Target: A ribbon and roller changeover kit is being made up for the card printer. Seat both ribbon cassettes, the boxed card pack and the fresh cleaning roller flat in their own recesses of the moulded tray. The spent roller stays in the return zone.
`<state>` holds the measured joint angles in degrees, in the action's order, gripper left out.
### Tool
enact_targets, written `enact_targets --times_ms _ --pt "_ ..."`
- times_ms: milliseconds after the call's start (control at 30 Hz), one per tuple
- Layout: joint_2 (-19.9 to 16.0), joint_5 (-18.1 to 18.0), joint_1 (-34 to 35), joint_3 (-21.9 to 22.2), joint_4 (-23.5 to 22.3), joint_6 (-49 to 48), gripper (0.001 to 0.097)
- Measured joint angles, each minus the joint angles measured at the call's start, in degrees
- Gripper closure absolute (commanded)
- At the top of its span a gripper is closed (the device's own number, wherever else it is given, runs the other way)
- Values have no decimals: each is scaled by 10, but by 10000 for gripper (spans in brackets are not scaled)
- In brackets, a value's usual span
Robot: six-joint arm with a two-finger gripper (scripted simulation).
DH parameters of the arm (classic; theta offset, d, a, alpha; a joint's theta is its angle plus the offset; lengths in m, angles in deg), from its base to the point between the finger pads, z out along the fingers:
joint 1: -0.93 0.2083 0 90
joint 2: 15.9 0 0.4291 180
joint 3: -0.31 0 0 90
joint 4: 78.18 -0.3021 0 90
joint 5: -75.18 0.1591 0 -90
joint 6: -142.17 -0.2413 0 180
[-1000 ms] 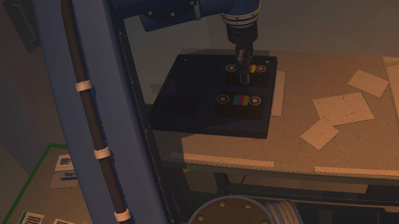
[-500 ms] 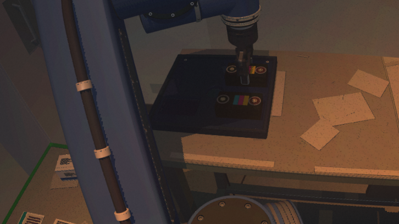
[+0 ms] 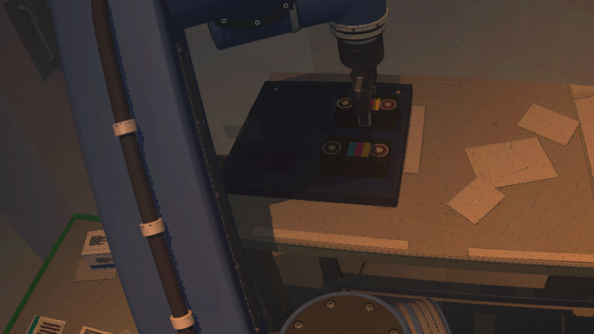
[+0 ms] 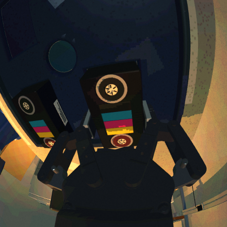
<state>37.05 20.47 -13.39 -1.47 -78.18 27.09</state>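
The dark moulded tray (image 3: 315, 141) sits on the left part of the workbench, and two black ribbon cassettes lie in recesses along its right side. My gripper (image 3: 362, 109) stands over the far cassette (image 3: 366, 111) with its fingers closed across the cassette's middle; in the wrist camera the fingers (image 4: 117, 122) flank its striped label (image 4: 117, 123). The near cassette (image 3: 355, 154) lies flat in its own recess, apart from the gripper. A round recess (image 4: 62, 56) and a rectangular recess (image 3: 270, 160) in the tray stand empty. The rollers are out of sight.
Behind the tray is a plain grey wall. Loose paper sheets (image 3: 511, 163) lie on the bench to the right. A thick blue arm link with a cable (image 3: 137, 166) crosses the left foreground. Printed boxes (image 3: 97, 249) lie on a lower green-edged surface.
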Motion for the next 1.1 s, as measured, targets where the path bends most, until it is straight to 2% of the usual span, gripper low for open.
enact_targets --times_ms 1100 --pt "0 0 0 0 0 0 81"
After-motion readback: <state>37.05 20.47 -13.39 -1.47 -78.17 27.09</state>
